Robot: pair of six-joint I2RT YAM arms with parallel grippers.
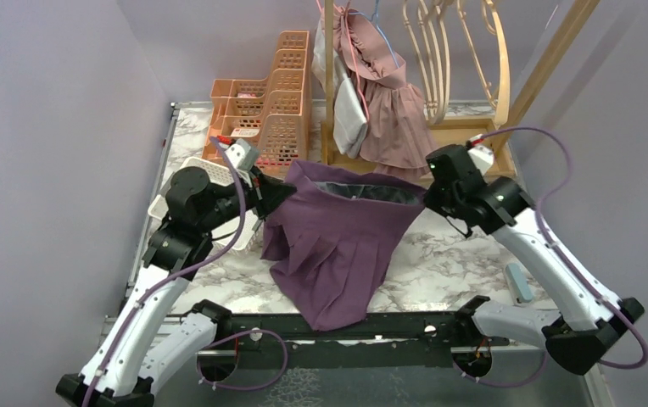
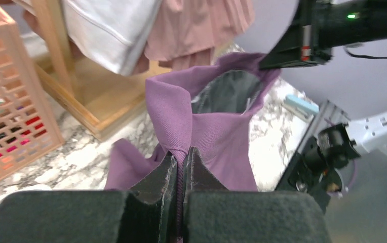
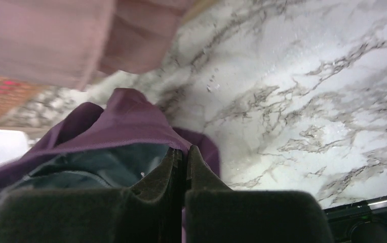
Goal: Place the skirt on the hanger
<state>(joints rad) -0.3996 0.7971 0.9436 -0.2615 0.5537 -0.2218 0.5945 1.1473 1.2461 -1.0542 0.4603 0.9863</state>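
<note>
Just one skirt (image 1: 337,246), two end effectors (image 1: 282,193) (image 1: 427,197) clamped.

This looked like a robotics lab test cell rather than a home. Plain lilac walls (image 1: 49,127) boxed in a marble-patterned surface (image 1: 456,254), and a wooden clothes rack (image 1: 465,134) stood at its back. In front of the rack, two white and black robot arms (image 1: 558,270) were bolted to a black metal rail (image 1: 346,326), with purple cables (image 1: 524,129) looping off them. Left of the rack sat stacked orange plastic baskets (image 1: 274,102). Pink and white garments (image 1: 397,119) hung from it.
</note>
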